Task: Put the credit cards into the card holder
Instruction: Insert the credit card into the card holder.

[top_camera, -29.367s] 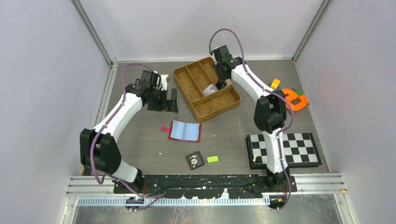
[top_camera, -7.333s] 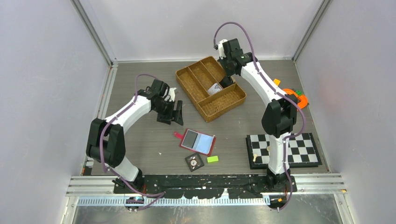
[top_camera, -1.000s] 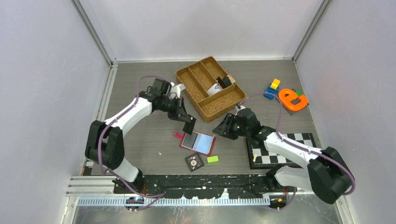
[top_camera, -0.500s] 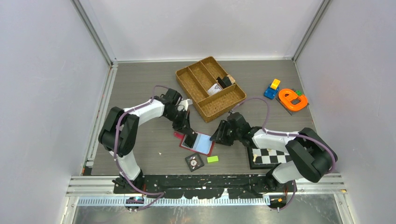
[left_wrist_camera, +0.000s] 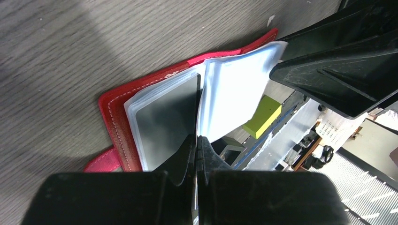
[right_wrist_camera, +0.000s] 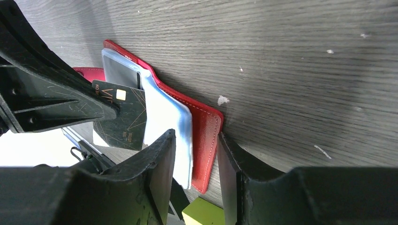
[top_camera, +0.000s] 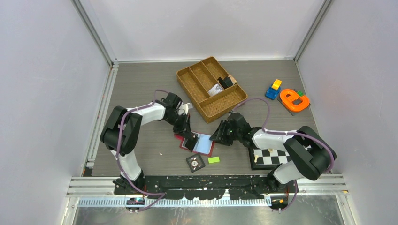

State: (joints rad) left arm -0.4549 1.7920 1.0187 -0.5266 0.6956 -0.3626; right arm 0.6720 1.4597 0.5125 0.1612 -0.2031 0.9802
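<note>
My left end effector clamps a dark credit card (tip at the pockets of the open red card holder, on the desk). My right end effector, jaws apart, straddles its far edge.

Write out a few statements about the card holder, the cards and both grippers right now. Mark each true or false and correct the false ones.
1. The left gripper is shut on a dark card. True.
2. The card holder lies folded shut. False: it lies open, its clear sleeves showing.
3. The green block sits inside the card holder. False: it lies on the table, apart from it.
4. The right gripper has its fingers apart, straddling the card holder's edge. True.
</note>
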